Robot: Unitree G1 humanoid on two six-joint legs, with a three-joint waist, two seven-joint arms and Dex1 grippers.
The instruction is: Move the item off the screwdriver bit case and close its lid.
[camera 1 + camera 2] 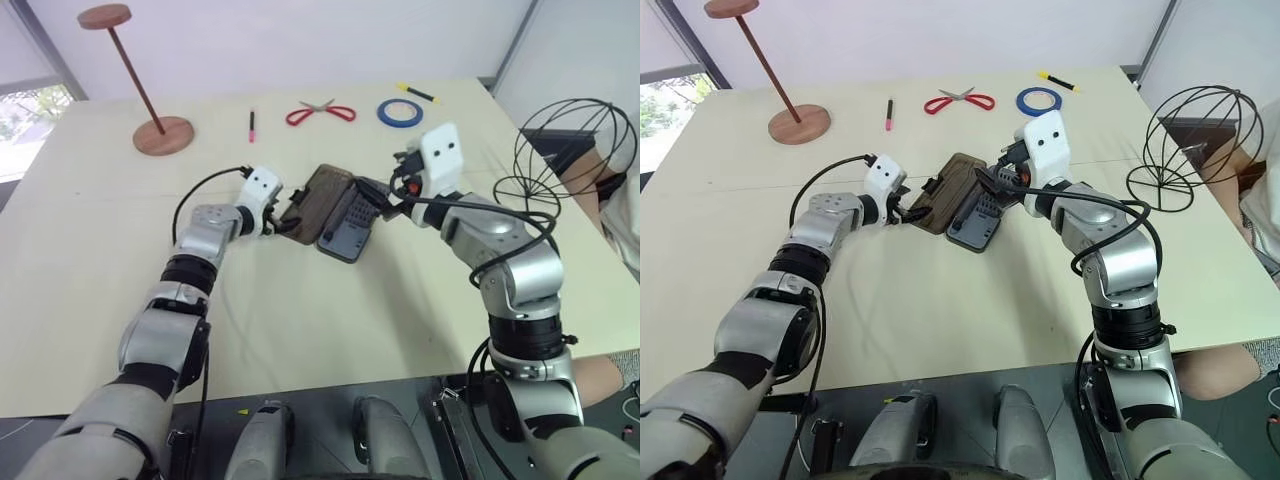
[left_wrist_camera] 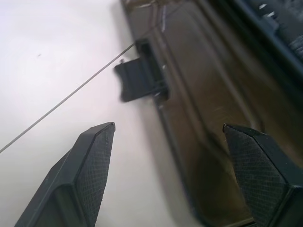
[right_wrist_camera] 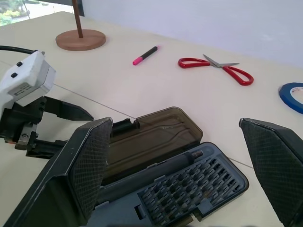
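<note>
Smoky-brown lid point(image 1: 948, 190) lies open flat beside the bit tray of the screwdriver bit case point(image 1: 978, 222) on the worktop point(image 1: 940, 300); wire globe cage point(image 1: 1195, 140) stands well apart. Left wrist view: left gripper point(image 2: 168, 142), fingers spread, by the latch point(image 2: 137, 78). Right wrist view: right gripper point(image 3: 189, 156), fingers spread wide, above the tray.

Smoky-brown lid point(image 3: 156, 137), blue-grey tray point(image 3: 222, 187), red scissors point(image 3: 215, 68), blue tape roll point(image 1: 1039, 101), pink marker point(image 3: 144, 55).

The screwdriver bit case point(image 1: 978, 218) lies open mid-table with the lid point(image 1: 948, 192) flat to its left, the wire globe point(image 1: 1190, 145) well apart to the right, scissors point(image 1: 960, 100), tape roll point(image 1: 1039, 100) and pen point(image 1: 889, 113) behind
</note>
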